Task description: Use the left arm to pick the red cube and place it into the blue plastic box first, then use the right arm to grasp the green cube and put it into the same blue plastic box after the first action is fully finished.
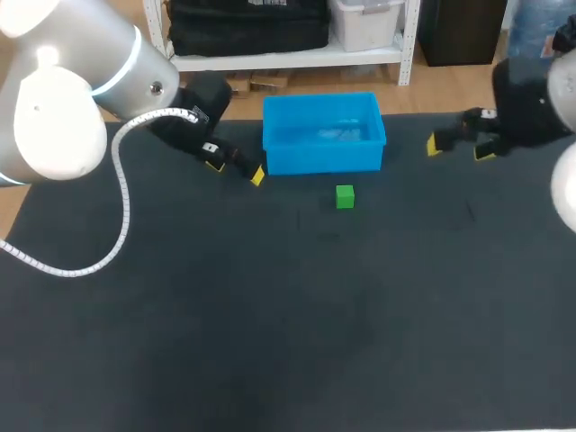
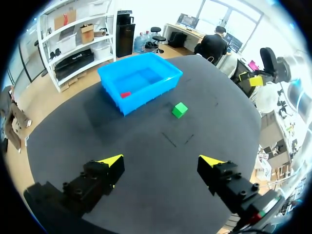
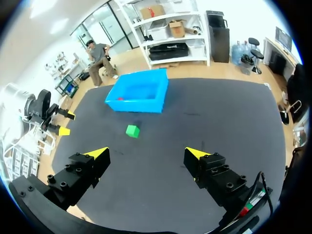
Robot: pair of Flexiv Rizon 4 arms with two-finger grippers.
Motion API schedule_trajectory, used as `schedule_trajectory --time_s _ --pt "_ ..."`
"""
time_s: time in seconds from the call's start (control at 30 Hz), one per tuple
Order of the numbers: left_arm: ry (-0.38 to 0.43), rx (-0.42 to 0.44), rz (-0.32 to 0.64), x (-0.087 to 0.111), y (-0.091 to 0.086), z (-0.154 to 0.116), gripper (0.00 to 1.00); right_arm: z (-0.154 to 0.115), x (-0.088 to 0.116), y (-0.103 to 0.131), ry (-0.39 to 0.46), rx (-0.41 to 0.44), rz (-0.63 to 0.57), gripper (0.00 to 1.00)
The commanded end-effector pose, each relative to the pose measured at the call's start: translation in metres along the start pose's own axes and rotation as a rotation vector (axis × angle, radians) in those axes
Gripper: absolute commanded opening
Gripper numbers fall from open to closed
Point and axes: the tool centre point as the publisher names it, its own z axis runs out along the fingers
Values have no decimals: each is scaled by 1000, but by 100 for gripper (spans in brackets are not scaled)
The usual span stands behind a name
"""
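The blue plastic box (image 1: 324,133) stands at the back middle of the dark table. In the left wrist view the red cube (image 2: 125,94) lies inside the box (image 2: 139,80), against its near wall; the head view does not show it. The green cube (image 1: 345,196) sits on the mat just in front of the box, also seen as green cube (image 2: 179,109) and green cube (image 3: 132,130). My left gripper (image 1: 236,169) hangs open and holds nothing, just left of the box. My right gripper (image 1: 459,148) is open and holds nothing, right of the box. Each wrist view shows its own fingers spread: left gripper (image 2: 162,161), right gripper (image 3: 146,153).
The black mat (image 1: 288,315) covers the whole table, with wide bare room in front of the green cube. A white cable (image 1: 121,216) loops from my left arm down over the left side of the table.
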Motion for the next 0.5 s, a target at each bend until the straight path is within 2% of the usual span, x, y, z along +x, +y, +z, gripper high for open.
schedule_trajectory --time_s 0.03,0.5 --pt "-4 4 2 1 1 0 100 13 -10 9 17 57 9 100" --pt "-4 4 2 1 1 0 100 40 -21 33 73 60 8 100"
